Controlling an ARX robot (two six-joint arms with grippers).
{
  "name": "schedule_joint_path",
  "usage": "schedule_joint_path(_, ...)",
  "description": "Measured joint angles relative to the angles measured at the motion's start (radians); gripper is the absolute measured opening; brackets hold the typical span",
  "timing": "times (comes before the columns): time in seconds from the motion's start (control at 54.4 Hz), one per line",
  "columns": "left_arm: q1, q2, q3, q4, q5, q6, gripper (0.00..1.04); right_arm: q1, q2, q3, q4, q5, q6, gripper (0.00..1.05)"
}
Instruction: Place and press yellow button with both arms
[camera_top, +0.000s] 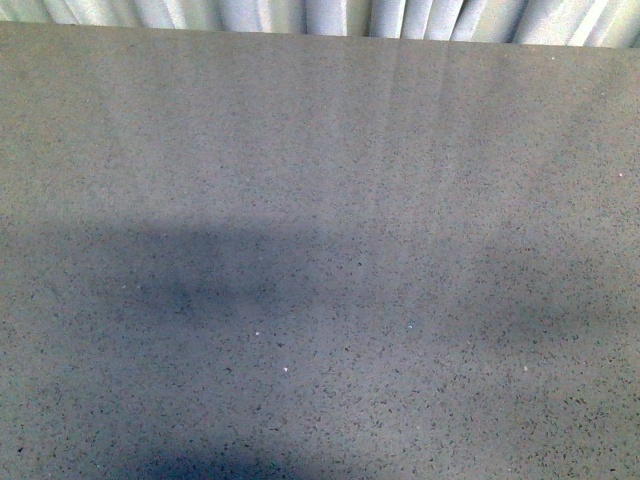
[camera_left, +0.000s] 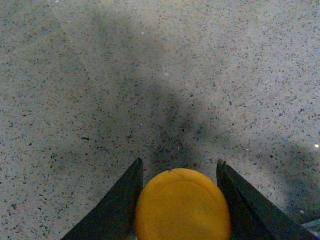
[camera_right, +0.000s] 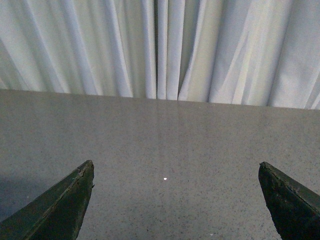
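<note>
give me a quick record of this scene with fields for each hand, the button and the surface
left hand: closing on the yellow button, its cap between the fingers
right hand: open, empty, over the table, facing the curtain
yellow button: between the left hand's fingers; contact with the table cannot be told
table: grey speckled stone, partly shadowed
curtain: white, pleated, behind the far edge
front view: no arm or button in sight

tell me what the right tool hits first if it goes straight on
Nothing stands in its line: the open right tool points across the tabletop toward the white curtain behind the far edge. Likely the curtain first, though depth is unclear.
</note>
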Motion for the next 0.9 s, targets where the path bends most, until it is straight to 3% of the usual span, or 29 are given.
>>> schedule_joint_path(0.239,0.002,-0.005,-0.004,0.002,0.011,0.026,0.35,0.000,0.000,0.000,0.000,0.000,0.000,0.96)
schedule_joint_path(0.459,0.033,-0.164,0.019,-0.109,0.044,0.041,0.35,0.000,0.000,0.000,0.000,0.000,0.000,0.96)
schedule_joint_path(0.57,0.005,-0.254,0.064,-0.164,0.043,0.035,0.35,0.000,0.000,0.000,0.000,0.000,0.000,0.96)
schedule_joint_path(0.717,-0.156,-0.374,0.095,-0.212,0.009,0.005,0.35,0.000,0.000,0.000,0.000,0.000,0.000,0.96)
schedule_joint_path(0.9,-0.507,-0.370,0.095,-0.191,-0.105,-0.060,0.35,0.000,0.000,0.000,0.000,0.000,0.000,0.96)
